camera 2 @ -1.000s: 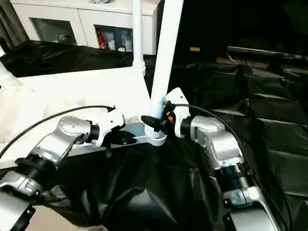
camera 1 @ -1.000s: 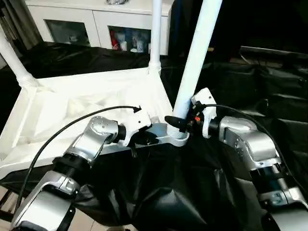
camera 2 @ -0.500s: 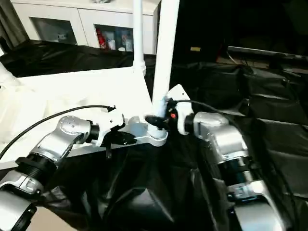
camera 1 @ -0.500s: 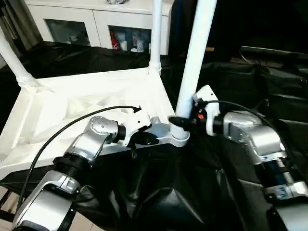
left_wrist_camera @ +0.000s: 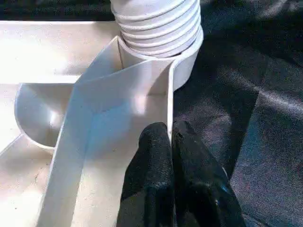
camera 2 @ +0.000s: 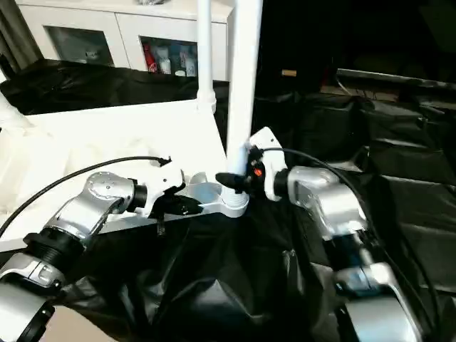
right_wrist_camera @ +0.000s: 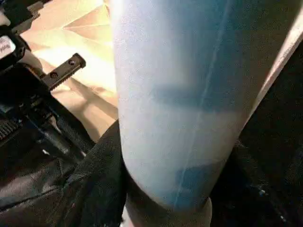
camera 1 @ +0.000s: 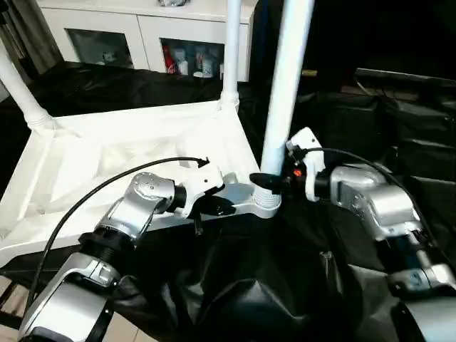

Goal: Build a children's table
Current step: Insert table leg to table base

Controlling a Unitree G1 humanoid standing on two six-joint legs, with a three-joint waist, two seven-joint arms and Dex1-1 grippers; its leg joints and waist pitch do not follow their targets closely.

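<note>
The right hand (camera 1: 265,182) is closed around the base of a white leg (camera 1: 283,92), just above the round corner socket (camera 1: 264,202) of the upturned table top (camera 1: 107,160). A second ago this leg leaned away to the right; now it stands close to upright in the socket, which suggests it is being straightened and seated, not yet surely home. The left hand (left_wrist_camera: 171,151) is pinched shut on the thin rim wall of the top beside that same socket, steadying it. The top lies underside up on a surface draped in black cloth (camera 1: 342,128). Three legs show standing: the one in the hand, one at the far corner (camera 1: 231,50), one at the left corner (camera 1: 20,89). Behind stands a white cabinet (camera 1: 142,28).
</note>
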